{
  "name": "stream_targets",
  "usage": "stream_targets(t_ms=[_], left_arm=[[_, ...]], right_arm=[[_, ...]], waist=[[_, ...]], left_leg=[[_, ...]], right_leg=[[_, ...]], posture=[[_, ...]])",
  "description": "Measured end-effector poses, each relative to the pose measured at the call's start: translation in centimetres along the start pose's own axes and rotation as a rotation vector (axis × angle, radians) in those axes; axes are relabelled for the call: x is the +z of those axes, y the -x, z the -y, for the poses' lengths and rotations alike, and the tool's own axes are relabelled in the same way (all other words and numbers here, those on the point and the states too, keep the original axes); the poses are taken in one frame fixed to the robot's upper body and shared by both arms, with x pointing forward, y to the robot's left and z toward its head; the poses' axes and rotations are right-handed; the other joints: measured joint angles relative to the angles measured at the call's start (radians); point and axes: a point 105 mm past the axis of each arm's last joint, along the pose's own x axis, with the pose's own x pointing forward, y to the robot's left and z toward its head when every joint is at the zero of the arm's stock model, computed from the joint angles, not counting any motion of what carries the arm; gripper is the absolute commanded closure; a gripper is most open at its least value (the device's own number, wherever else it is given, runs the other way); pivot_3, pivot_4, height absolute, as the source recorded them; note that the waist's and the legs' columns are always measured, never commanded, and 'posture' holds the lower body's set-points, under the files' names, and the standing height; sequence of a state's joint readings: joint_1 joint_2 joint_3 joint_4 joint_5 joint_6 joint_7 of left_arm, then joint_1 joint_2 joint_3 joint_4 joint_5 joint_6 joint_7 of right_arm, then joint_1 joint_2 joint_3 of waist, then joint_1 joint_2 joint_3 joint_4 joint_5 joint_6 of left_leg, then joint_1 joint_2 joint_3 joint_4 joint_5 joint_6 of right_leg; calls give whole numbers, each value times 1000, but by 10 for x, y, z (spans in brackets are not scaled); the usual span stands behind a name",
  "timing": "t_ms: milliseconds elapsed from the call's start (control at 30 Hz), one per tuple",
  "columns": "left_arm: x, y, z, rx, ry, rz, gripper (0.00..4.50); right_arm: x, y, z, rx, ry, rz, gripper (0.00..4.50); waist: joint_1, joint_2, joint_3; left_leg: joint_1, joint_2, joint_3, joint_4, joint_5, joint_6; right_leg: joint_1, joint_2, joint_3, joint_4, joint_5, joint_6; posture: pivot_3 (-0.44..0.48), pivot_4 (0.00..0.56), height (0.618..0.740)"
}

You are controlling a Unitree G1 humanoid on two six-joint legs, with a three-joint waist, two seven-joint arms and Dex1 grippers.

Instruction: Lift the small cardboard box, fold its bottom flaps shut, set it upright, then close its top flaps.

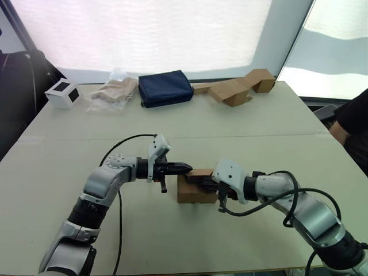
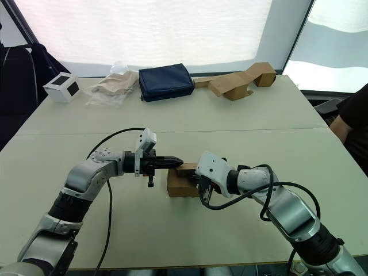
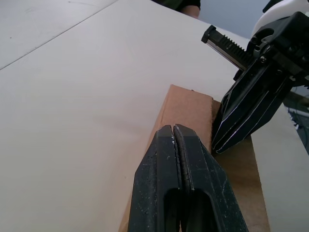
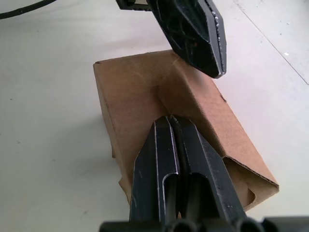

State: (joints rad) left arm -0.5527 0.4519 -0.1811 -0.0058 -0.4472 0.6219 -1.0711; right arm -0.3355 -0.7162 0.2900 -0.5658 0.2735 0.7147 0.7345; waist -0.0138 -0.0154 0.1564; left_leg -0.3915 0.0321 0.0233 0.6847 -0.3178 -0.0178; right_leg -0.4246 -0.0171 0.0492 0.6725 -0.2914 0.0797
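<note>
The small cardboard box (image 1: 192,194) stands on the table between my two arms, its top flaps (image 4: 140,92) folded down and meeting in an angled seam. My left gripper (image 1: 188,167) is shut, reaching in from the left with its tips just over the box's top edge. From the right, my right gripper (image 1: 196,180) lies shut across the top, its tip (image 4: 170,118) resting at the seam. Nothing is held between either pair of fingers. One flap corner (image 4: 251,186) at the box's near end gapes slightly. The bottom flaps are hidden under the box.
Along the table's far edge sit a white cube with black faces (image 1: 62,93), a clear bag of beige material (image 1: 112,92), a navy pouch (image 1: 165,88) and a larger flattened cardboard (image 1: 238,87). A person's arm (image 1: 352,123) shows at the right edge.
</note>
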Motion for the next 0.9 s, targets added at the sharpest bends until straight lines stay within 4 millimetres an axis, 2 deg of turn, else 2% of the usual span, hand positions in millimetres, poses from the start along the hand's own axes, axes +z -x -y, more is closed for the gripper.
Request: stream_targets(t_ms=[567, 733, 900], left_arm=[[-6, -3, 2, 1, -114, -52, 4489], [5, 5, 1, 10, -4, 19, 4489], [22, 13, 3, 31, -21, 51, 4489]], right_arm=[[5, 7, -5, 41, -61, 22, 4500], [11, 18, 12, -39, -97, 71, 4500], [11, 20, 21, -72, -133, 95, 4500]], waist=[[1, 0, 0], [-1, 0, 0], [0, 0, 0]], left_leg=[[0, 0, 0, 0, 0, 0], [0, 0, 0, 0, 0, 0], [0, 0, 0, 0, 0, 0]], right_leg=[[0, 0, 0, 0, 0, 0], [0, 0, 0, 0, 0, 0], [0, 0, 0, 0, 0, 0]], posture=[[0, 150, 740], [0, 150, 740], [0, 150, 740]])
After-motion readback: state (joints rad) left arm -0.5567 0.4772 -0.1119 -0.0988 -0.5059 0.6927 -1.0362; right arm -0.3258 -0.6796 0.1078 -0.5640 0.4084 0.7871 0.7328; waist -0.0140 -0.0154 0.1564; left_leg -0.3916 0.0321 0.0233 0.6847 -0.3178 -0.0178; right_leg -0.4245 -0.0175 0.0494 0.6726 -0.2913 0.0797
